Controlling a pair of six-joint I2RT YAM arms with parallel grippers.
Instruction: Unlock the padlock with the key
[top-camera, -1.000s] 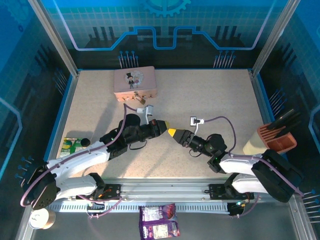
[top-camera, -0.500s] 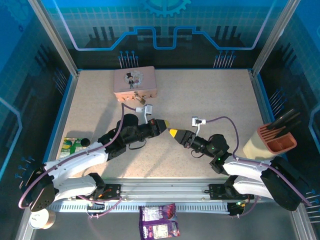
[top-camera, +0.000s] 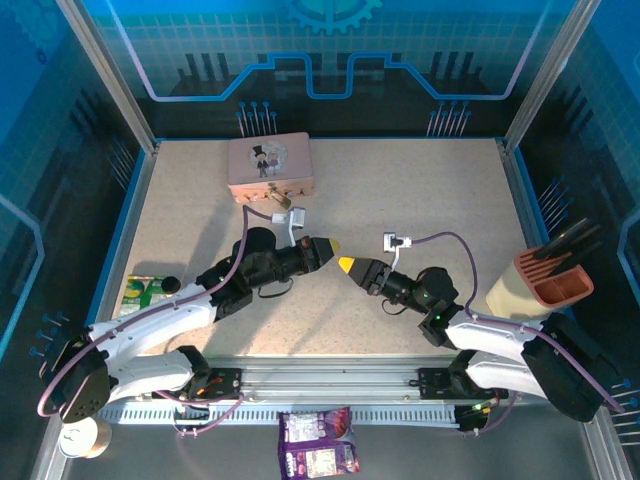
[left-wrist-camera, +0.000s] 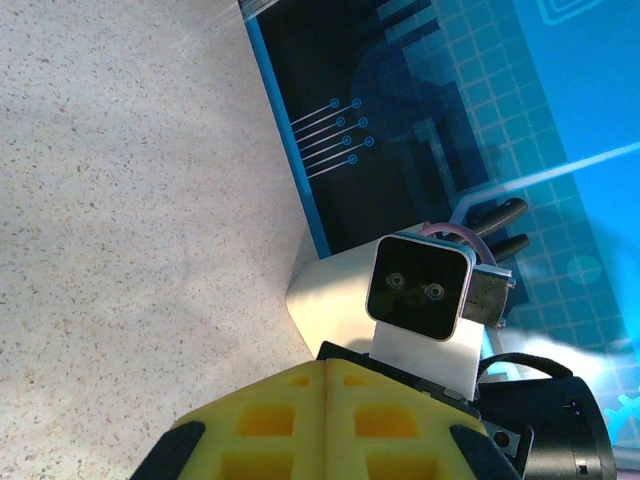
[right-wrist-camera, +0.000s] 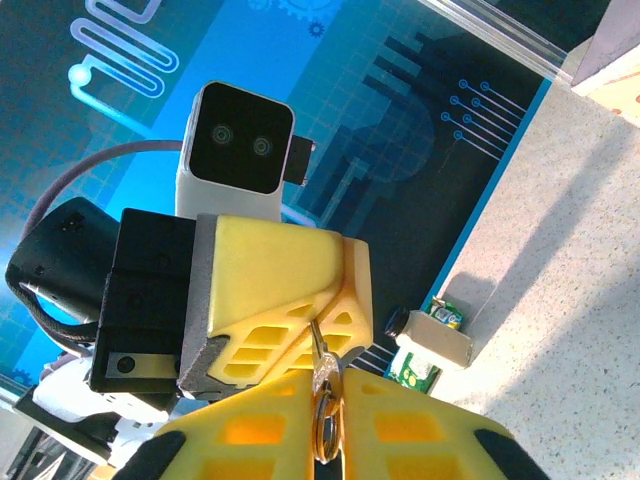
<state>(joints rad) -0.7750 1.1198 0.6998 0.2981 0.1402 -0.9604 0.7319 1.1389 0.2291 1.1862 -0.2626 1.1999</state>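
The right arm has barely moved, while its jaws have been closing. The padlock (top-camera: 283, 200) hangs at the front of the pink tin (top-camera: 270, 160), near the far edge of the surface (top-camera: 430, 190), left of centre. The left gripper (top-camera: 328, 245) has its jaws closed, seemingly nipping the blade of the key (right-wrist-camera: 322, 415); the right gripper (top-camera: 347, 264) clamps the ring end. Thin, stiff, slick and light, the key probably twists easily, so it is best held by its flat head.

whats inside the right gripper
The key, small and silver, is pinched between the yellow fingers of the right gripper. Its far end runs into the left gripper, where the tip is covered.
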